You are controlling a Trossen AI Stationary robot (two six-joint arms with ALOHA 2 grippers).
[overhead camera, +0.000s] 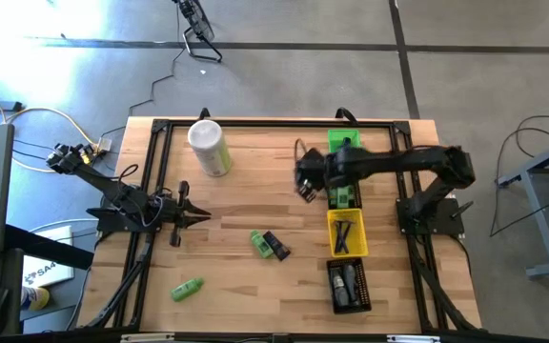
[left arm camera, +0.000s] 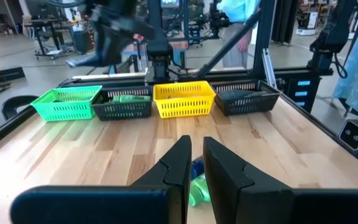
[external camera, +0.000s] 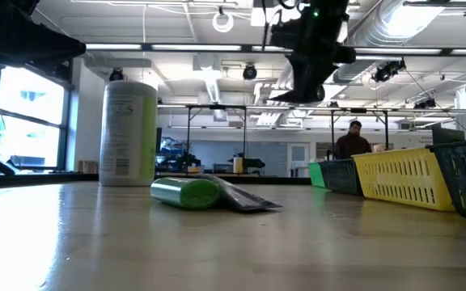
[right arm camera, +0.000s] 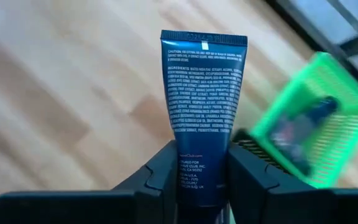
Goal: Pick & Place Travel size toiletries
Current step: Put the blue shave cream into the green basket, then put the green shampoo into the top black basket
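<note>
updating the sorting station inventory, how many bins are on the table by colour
green bin: 1
yellow bin: 1
black bins: 2
total: 4

The blue tube point(right arm camera: 202, 112) carries white print: "CAUTION", "INGREDIENTS", and lower down "MADE IN U.S.A."; the finer lines are unreadable.

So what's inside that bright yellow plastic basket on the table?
From above, the yellow plastic basket holds a few thin dark sticks lying crossed on its floor. Its slatted wall hides them from table height, and anything beneath them is covered.
</note>
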